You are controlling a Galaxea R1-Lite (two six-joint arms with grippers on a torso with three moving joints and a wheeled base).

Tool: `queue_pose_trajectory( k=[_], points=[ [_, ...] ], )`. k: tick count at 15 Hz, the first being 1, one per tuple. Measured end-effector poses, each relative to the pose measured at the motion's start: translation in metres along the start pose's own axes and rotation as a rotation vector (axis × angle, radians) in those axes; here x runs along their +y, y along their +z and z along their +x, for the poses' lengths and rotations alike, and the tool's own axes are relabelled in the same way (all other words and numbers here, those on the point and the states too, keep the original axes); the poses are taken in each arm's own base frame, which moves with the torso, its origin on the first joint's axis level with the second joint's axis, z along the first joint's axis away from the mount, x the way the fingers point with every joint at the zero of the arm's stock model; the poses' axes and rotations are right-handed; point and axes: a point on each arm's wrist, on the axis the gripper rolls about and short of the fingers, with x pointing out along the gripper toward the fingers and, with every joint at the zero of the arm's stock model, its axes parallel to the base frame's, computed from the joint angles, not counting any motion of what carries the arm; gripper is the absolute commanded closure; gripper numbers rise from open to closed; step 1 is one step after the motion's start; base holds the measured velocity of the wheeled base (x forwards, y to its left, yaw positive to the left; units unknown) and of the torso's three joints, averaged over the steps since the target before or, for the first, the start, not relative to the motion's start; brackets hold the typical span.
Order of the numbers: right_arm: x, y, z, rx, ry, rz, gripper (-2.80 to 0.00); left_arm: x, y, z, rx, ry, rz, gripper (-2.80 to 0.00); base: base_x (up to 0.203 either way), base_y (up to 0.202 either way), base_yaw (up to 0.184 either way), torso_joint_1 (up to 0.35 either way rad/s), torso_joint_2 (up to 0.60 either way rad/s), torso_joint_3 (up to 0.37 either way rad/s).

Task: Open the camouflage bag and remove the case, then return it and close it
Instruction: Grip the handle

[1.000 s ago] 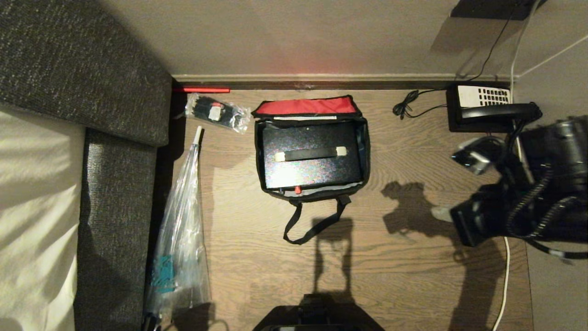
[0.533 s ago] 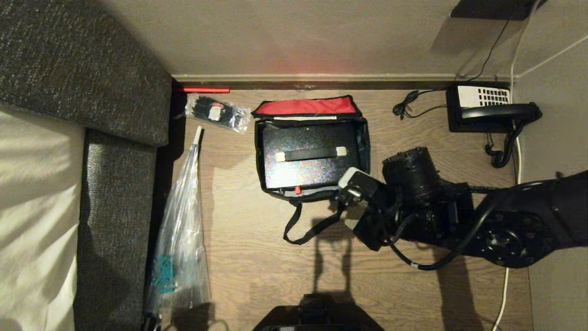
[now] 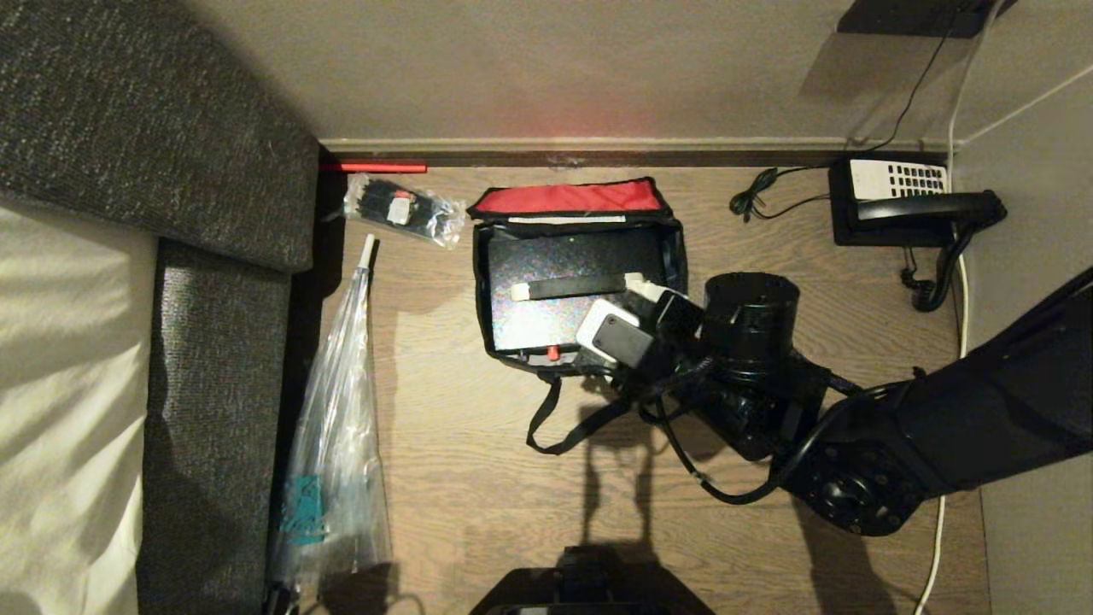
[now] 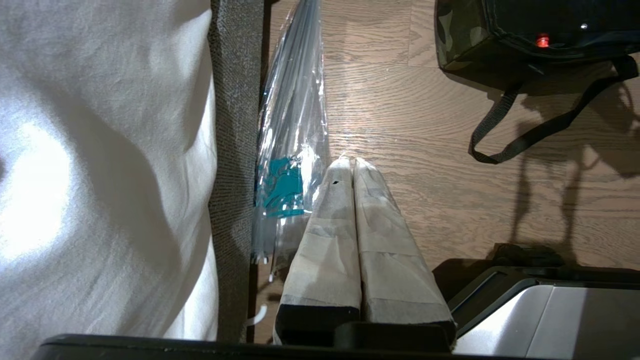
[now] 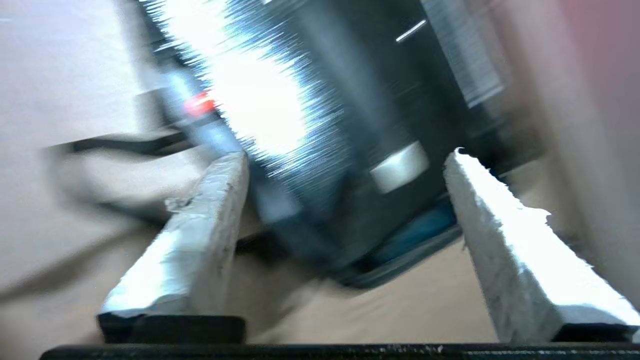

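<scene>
The bag point(image 3: 579, 272) sat on the floor at about twelve o'clock from the robot, near the wall, its lid thrown back toward the wall so the red lining showed, and the case point(image 3: 568, 295) lay flat inside it, filling it almost from side to side. The case's long axis ran from nine to three o'clock, and its handle point(image 3: 576, 286), black with white ends, ran the same way along the middle of the top. The right gripper point(image 5: 345, 165) had reached in from about four o'clock and hung over the case's near right corner, just beside the handle's right white end; the head view hid one of its fingertips under the wrist, so whether they touched the case could not be told. In the right wrist view its fingers point(image 5: 210, 210) stood wide apart with nothing between them, the case's corner and one white end showing in the gap. The handle therefore lay toward ten o'clock from the claw, and judging by that, the claw would need to shift that way and straddle the bar across its short width. The left gripper point(image 4: 352, 165) was parked well off at about seven o'clock near the umbrella point(image 4: 290, 165), fingers pressed together and empty; the right arm was clearly the nearer one
</scene>
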Motion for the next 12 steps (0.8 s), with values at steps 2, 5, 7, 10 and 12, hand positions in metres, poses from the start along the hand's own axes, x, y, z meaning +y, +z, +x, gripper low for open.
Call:
queue_pose_trajectory(
  k=[2,5,7,10,12],
  points=[
    [0.005,-0.003,0.003,-0.047,-0.088,-0.106,-2.80,0.000,0.000,0.000,0.000,0.000,0.000,0.00,0.000,0.000,0.000,0.000,0.00,0.000],
    [0.022,-0.009,0.004,-0.049,-0.159,-0.242,-2.80,0.000,0.000,0.000,0.000,-0.001,0.000,0.00,0.000,0.000,0.000,0.000,0.00,0.000],
    [0.037,-0.010,0.002,-0.023,-0.165,-0.266,-2.80,0.000,0.000,0.000,0.000,0.000,0.000,0.00,0.000,0.000,0.000,0.000,0.00,0.000],
    [0.040,-0.005,0.011,-0.010,-0.206,-0.387,-2.80,0.000,0.000,0.000,0.000,0.000,0.000,0.00,0.000,0.000,0.000,0.000,0.00,0.000],
    [0.047,-0.002,0.014,0.051,-0.245,-0.450,-2.80,0.000,0.000,0.000,0.000,0.000,0.000,0.00,0.000,0.000,0.000,0.000,0.00,0.000]
  ],
)
